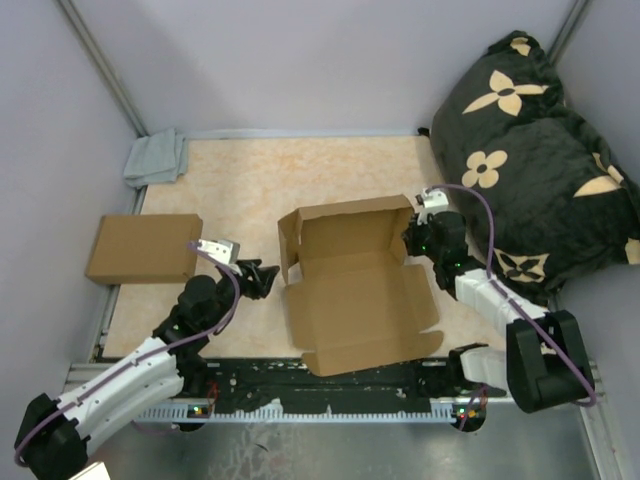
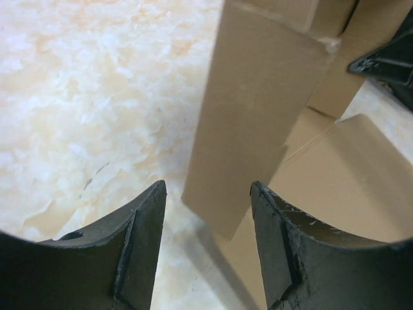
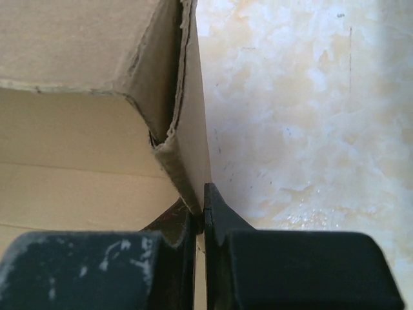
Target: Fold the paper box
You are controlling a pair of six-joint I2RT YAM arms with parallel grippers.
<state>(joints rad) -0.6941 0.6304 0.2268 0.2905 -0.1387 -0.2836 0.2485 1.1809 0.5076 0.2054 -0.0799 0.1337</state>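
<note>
Pinching paper box (image 3: 97,77) wall, right end effector (image 3: 204,197) tips partly hidden, left end effector (image 2: 208,190) wide

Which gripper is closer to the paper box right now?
Right. The right gripper is pinched shut on the right wall of the paper box, touching it; the left gripper stands open just off the left flap, not gripping it.

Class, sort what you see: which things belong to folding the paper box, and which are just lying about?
In the job: paper box; right gripper, shut on its wall; left gripper, open by a side flap.
Lying about: flat cardboard box; grey cloth; flowered cushion.
</note>
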